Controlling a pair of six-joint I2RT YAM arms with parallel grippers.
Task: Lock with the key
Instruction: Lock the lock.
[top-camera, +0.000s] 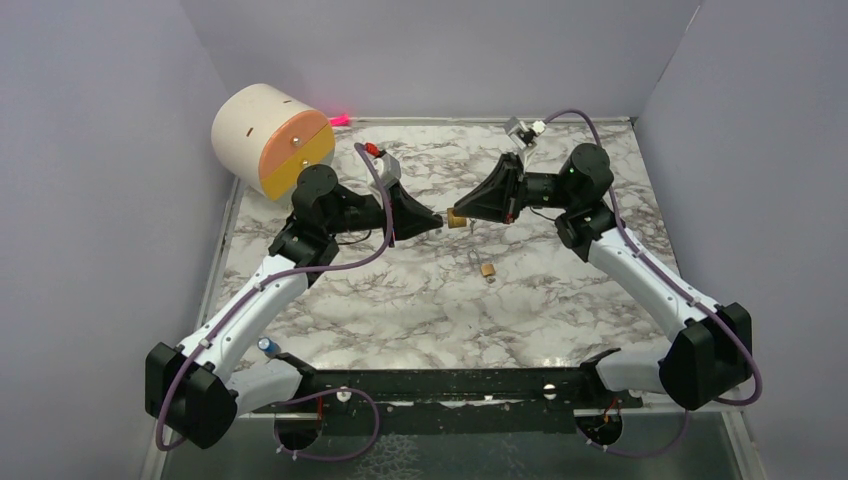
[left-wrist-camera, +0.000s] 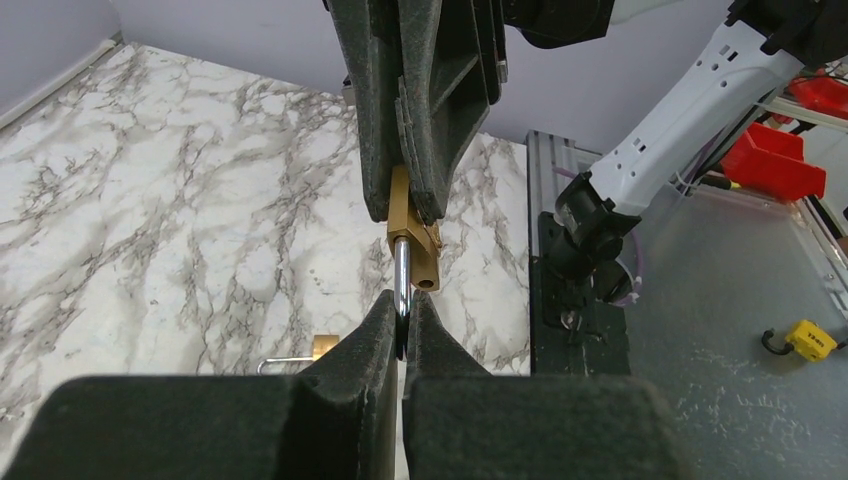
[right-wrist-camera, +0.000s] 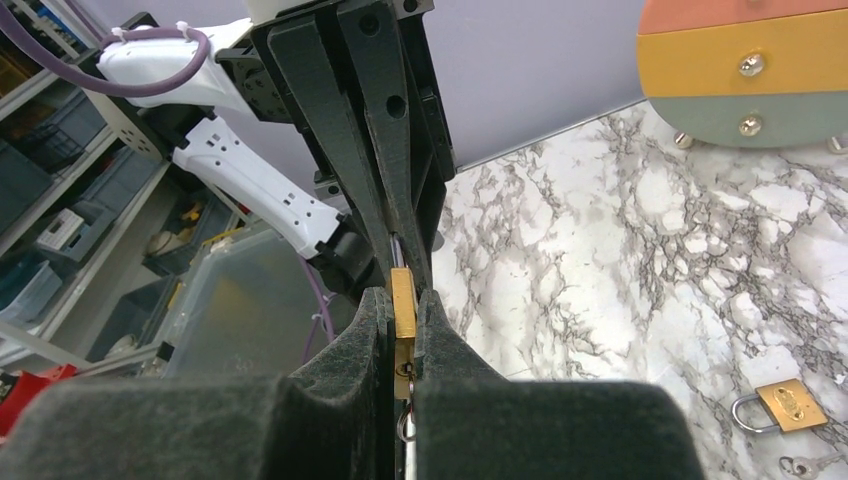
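A small brass padlock (top-camera: 456, 219) hangs in the air over the middle of the marble table (top-camera: 400, 300), held from both sides. My left gripper (left-wrist-camera: 402, 300) is shut on its steel shackle (left-wrist-camera: 401, 275). The brass body (left-wrist-camera: 414, 245) points away into the right gripper's fingers. My right gripper (right-wrist-camera: 403, 295) is shut on the padlock body (right-wrist-camera: 403, 300), whose keyhole end faces the camera. A thin metal ring (right-wrist-camera: 404, 420) hangs from the keyhole between the fingers. A key seems to sit in the keyhole, but its blade is hidden.
A second brass padlock (right-wrist-camera: 780, 405) lies flat on the marble just in front of the grippers, its shackle shut, with a small key (right-wrist-camera: 800, 465) beside it. A round drum with an orange and yellow face (top-camera: 270, 140) stands at the back left corner. Purple walls enclose the table.
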